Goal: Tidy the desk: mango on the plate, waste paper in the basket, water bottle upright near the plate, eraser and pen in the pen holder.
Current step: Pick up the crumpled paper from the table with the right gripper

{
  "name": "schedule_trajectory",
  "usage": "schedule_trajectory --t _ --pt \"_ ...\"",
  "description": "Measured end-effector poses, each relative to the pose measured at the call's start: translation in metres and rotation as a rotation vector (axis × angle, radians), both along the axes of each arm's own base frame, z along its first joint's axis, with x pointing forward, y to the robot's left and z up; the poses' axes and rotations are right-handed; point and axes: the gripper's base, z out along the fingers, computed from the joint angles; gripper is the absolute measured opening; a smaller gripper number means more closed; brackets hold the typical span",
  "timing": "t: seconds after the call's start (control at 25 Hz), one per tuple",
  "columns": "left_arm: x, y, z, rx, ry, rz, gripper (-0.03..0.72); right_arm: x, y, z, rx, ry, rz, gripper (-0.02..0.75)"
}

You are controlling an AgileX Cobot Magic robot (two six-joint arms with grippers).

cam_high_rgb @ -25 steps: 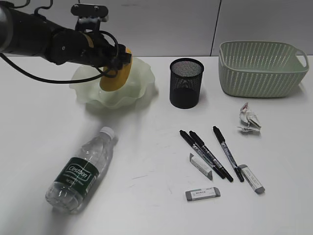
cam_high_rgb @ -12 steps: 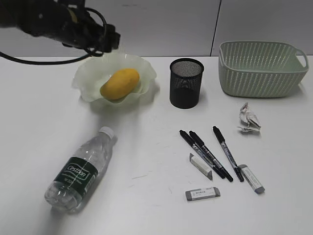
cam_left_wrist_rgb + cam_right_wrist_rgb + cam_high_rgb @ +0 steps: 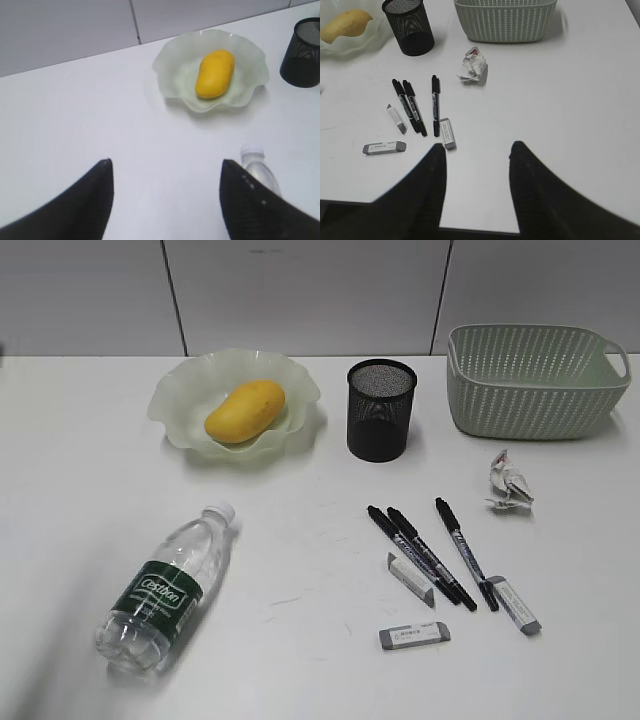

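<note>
Lying in the plate [image 3: 175, 75], the mango [image 3: 215, 73] sits well beyond the left end effector [image 3: 166, 170].

Left hand [image 3: 165, 200] fingers spread wide, empty, right hand [image 3: 476, 185] parted, empty

On my monitors I logged: desk [image 3: 300, 660], plain white. Mango [image 3: 245, 410], yellow-orange. Plate [image 3: 175, 400], translucent pale green. Basket [image 3: 535, 390], sage green, woven pattern. Pen holder [image 3: 380, 415], black mesh. Water bottle [image 3: 165, 585], clear, dark green label, white cap. Waste paper [image 3: 508, 482], white, grey-marked. Three pens [image 3: 430, 552], black. Three erasers [image 3: 414, 636], grey and white.
</note>
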Motion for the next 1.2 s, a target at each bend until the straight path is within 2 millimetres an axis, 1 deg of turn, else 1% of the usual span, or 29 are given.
schedule_trajectory --t 0.04,0.12,0.24,0.32,0.4,0.48,0.6,0.68,0.8,0.88,0.96,1.0,1.12,1.2 --pt "-0.029 0.014 0.003 -0.014 -0.031 0.021 0.496 0.0 0.0 0.0 0.004 0.001 0.003 0.342" --pt "-0.071 0.036 0.003 -0.041 -0.074 0.057 0.496 0.0 0.001 0.0 0.013 0.002 0.009 0.342" --pt "-0.116 0.058 -0.007 -0.082 -0.099 0.102 0.491 0.0 0.002 0.0 0.021 0.003 0.015 0.342" --pt "-0.138 0.068 -0.015 -0.109 -0.094 0.119 0.489 0.0 0.002 0.0 0.024 0.002 0.016 0.342" --pt "-0.153 0.074 -0.019 -0.139 -0.113 0.124 0.489 0.0 0.002 0.001 0.026 -0.002 0.018 0.342" --pt "-0.16 0.075 -0.025 -0.174 -0.102 0.112 0.489 0.0 0.003 0.001 0.029 -0.005 0.019 0.342" --pt "-0.167 0.07 -0.03 -0.196 -0.077 0.04 0.483 0.008 0.004 0.006 0.021 0.014 0.021 0.342" --pt "-0.168 0.066 -0.032 -0.181 -0.071 -0.021 0.468 0.019 0.007 0.012 -0.015 0.004 0.058 0.342" --pt "-0.17 0.062 -0.032 -0.165 -0.069 -0.078 0.44 0.047 0.016 0.019 -0.051 0.007 0.135 0.342" --pt "-0.17 0.062 -0.032 -0.16 -0.071 -0.089 0.421 0.078 0.02 0.019 -0.06 0.059 0.141 0.342" --pt "-0.17 0.061 -0.032 -0.159 -0.071 -0.084 0.405 0.113 0.024 0.016 -0.07 0.118 0.128 0.342" --pt "-0.17 0.061 -0.032 -0.158 -0.072 -0.079 0.4 0.134 0.026 0.011 -0.076 0.165 0.121 0.342" --pt "-0.173 0.062 -0.032 -0.165 -0.089 -0.059 0.394 0.196 0.033 -0.009 -0.095 0.299 0.101 0.358" --pt "-0.174 0.062 -0.032 -0.166 -0.093 -0.041 0.393 0.238 0.038 -0.026 -0.105 0.386 0.094 0.396"
